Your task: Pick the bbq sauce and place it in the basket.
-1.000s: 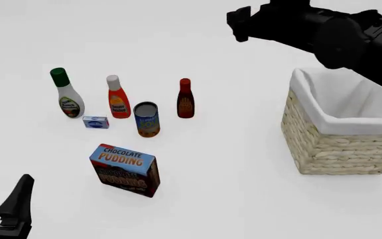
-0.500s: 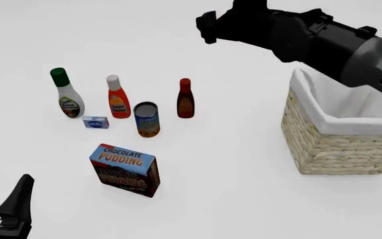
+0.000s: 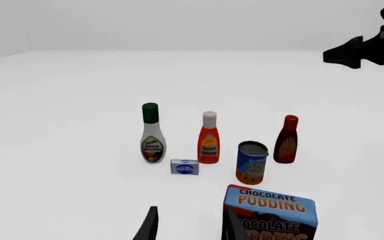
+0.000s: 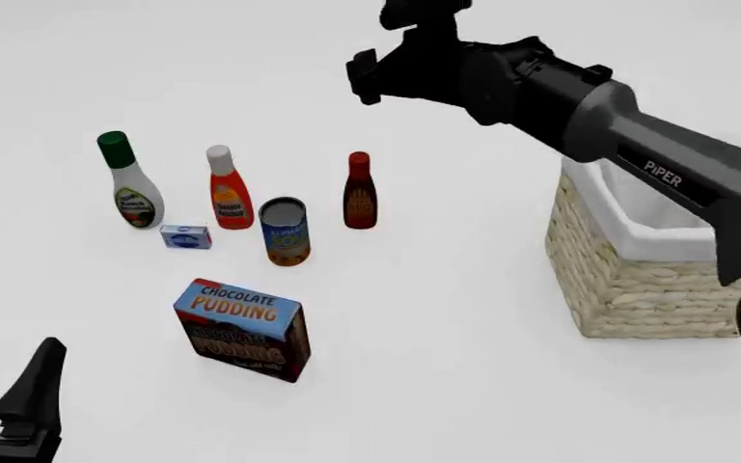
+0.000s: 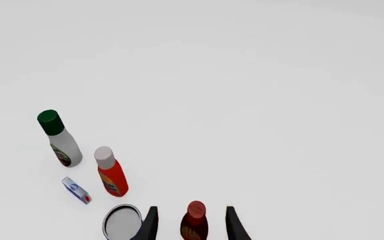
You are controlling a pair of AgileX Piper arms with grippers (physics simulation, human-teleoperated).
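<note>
Just right of the blue soup can (image 4: pixel 286 231): small maroon-brown bbq sauce bottle (image 4: pixel 359 191), red cap, upright (axis vertical). Right gripper (image 5: pixel 188 222) above it, fingers apart, nearer than left gripper (image 3: pixel 188 226).

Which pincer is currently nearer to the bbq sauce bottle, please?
Right. The right pincer hangs open above the bbq sauce, bracketing its cap in the wrist view. The left pincer sits low at the near table edge, past the pudding box.
</note>
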